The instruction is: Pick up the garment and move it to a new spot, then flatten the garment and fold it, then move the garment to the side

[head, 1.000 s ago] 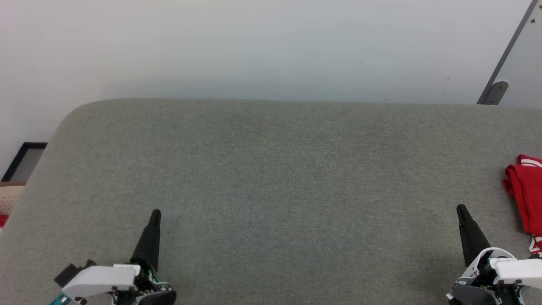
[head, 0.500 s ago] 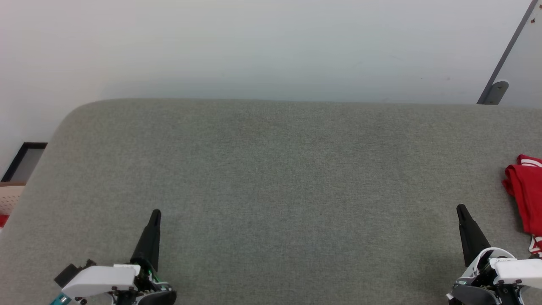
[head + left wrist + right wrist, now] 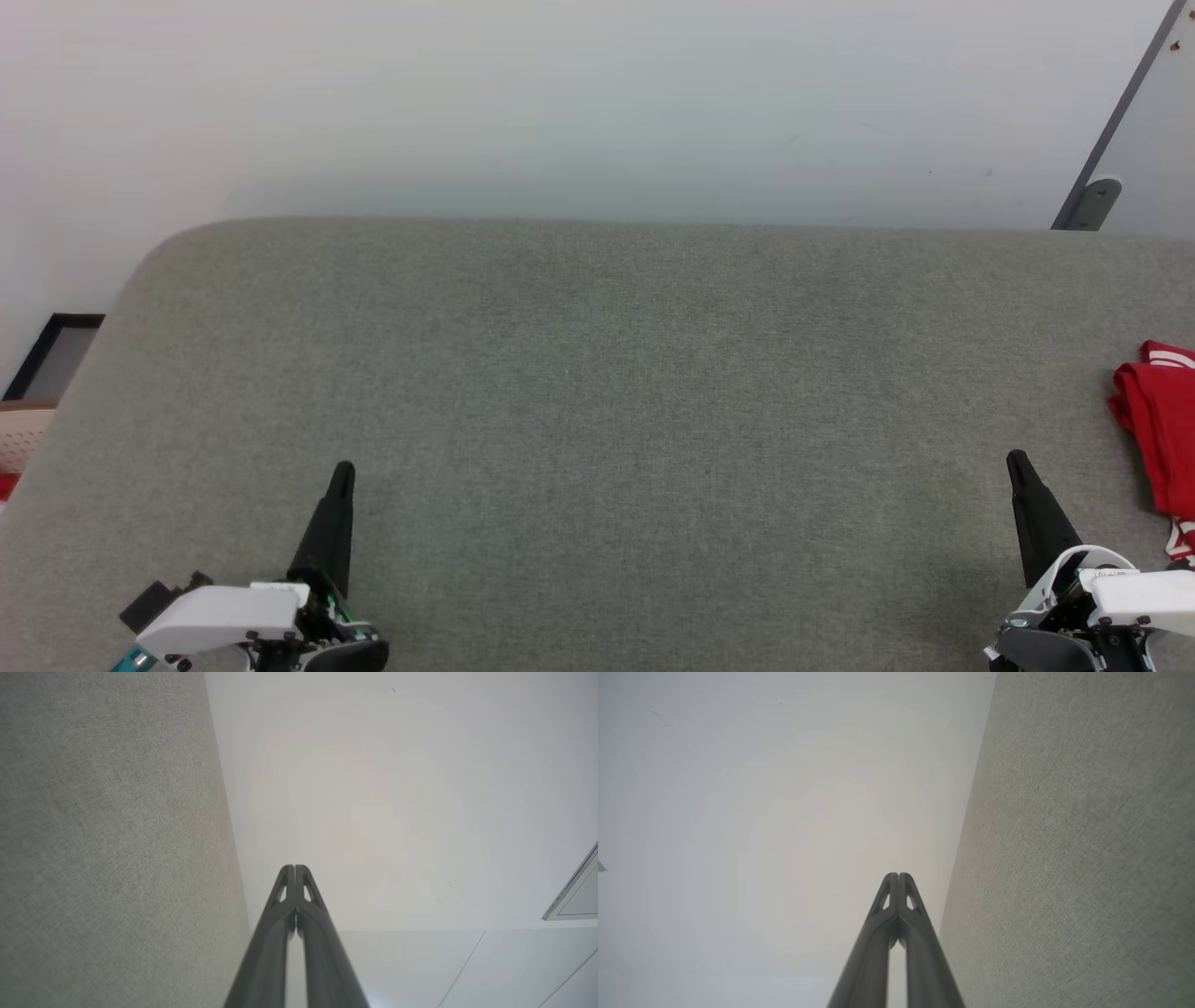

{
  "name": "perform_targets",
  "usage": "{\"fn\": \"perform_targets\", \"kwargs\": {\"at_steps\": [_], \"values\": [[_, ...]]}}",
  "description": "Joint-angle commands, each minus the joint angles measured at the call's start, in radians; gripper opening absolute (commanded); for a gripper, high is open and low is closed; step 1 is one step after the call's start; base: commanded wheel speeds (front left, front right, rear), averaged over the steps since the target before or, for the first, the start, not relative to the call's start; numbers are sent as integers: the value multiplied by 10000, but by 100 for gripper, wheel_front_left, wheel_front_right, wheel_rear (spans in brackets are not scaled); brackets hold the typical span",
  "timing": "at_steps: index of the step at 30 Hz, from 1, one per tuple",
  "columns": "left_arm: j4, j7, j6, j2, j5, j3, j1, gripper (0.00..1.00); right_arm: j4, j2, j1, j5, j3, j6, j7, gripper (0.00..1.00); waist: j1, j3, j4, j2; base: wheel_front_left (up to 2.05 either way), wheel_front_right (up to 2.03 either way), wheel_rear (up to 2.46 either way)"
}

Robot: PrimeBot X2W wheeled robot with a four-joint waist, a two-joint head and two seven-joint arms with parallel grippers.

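Garment (image 3: pixel 1162 439) near right tool (image 3: pixel 1016 459), apart

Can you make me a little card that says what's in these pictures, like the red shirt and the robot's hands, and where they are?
table: grey, cloth-covered, with a rounded far-left corner
garment: red with white striped trim, folded up at the table's right side, partly cut off by the picture edge
left gripper: fingers shut, holding nothing, over the near left of the table
right gripper: fingers shut, holding nothing, beside the garment but not touching it
wall: pale, behind the table
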Motion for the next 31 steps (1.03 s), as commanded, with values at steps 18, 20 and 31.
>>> {"fn": "perform_targets", "kwargs": {"at_steps": [18,20,31], "values": [[-15,17,-57,7,-34,15,-88,0,-19,35,-21,42,15,-14,11,0,0,0,0,-1,0,0,0],[-15,17,-57,7,-34,18,-88,0,-19,35,-21,42,15,-14,11,0,0,0,0,-1,0,0,0],[-15,17,-58,7,-34,16,-88,0,-19,35,-21,42,15,-14,11,0,0,0,0,-1,0,0,0]]}}
